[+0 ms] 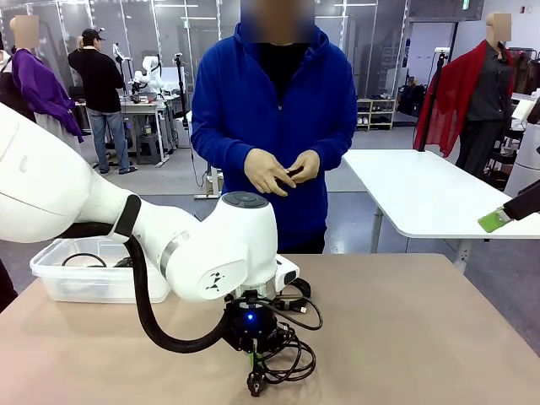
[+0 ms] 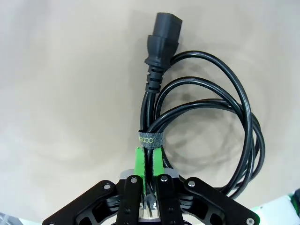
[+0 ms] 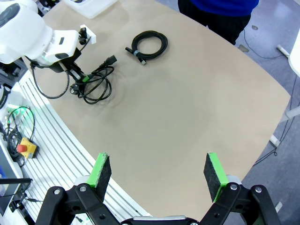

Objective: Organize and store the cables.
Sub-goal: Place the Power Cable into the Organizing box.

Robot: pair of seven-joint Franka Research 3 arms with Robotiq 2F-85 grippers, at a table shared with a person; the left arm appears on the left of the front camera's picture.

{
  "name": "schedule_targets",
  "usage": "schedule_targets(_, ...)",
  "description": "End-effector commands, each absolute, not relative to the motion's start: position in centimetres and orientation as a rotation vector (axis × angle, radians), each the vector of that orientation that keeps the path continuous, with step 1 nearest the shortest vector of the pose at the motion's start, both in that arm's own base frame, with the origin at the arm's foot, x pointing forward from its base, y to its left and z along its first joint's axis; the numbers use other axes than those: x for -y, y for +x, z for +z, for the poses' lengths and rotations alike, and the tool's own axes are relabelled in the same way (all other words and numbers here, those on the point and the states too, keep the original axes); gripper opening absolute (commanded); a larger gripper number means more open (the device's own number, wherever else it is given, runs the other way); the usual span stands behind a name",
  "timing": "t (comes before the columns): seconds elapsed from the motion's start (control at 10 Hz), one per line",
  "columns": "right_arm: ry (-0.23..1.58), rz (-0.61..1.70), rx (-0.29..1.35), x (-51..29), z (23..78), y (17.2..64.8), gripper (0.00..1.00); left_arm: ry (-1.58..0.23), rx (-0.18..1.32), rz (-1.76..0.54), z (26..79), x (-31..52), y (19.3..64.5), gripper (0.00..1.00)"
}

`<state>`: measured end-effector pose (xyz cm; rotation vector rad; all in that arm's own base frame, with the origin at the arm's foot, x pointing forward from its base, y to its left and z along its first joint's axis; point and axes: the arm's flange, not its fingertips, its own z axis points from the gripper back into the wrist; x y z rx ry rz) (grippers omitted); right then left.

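A thick black cable [image 2: 243,126], coiled and bound by a small tie [image 2: 150,139], lies on the tan table [image 1: 422,337]. My left gripper [image 2: 149,157] is shut on this power cable [image 1: 291,359] just below the tie; its chunky plug [image 2: 161,42] points away from me. In the front view the left gripper [image 1: 251,364] reaches straight down near the table's front edge. A thinner coiled cable [image 3: 149,46] lies farther toward the person, partly hidden behind my left wrist [image 1: 297,291]. My right gripper [image 3: 157,171] hovers high over the table, open and holding nothing.
A clear plastic bin [image 1: 51,274] with a black cord inside stands at the table's far left. The person in a blue top holds a small dark item in both hands [image 1: 283,171] at the far edge. One green pad [image 1: 494,221] of my right gripper shows at the right.
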<state>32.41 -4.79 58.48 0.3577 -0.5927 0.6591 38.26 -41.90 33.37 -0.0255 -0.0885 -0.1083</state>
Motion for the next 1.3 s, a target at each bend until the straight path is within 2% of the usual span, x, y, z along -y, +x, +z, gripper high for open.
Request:
schedule_targets(0.0,0.362,0.647,0.585,4.8,58.7,32.5,1.00,-0.035,0.110,-0.172,37.6,41.1,36.4,0.00)
schedule_targets(0.2,0.362,0.647,0.585,4.8,58.7,32.5,1.00,-0.032,0.121,-0.199,42.0,39.8,34.5,0.00)
schedule_targets(0.4,0.362,0.647,0.585,4.8,58.7,32.5,1.00,-0.020,0.122,-0.234,43.7,39.8,33.7,0.00)
schedule_targets(1.2,0.362,0.647,0.585,4.8,58.7,32.5,1.00,-0.014,0.144,-0.217,44.2,40.3,33.6,0.00)
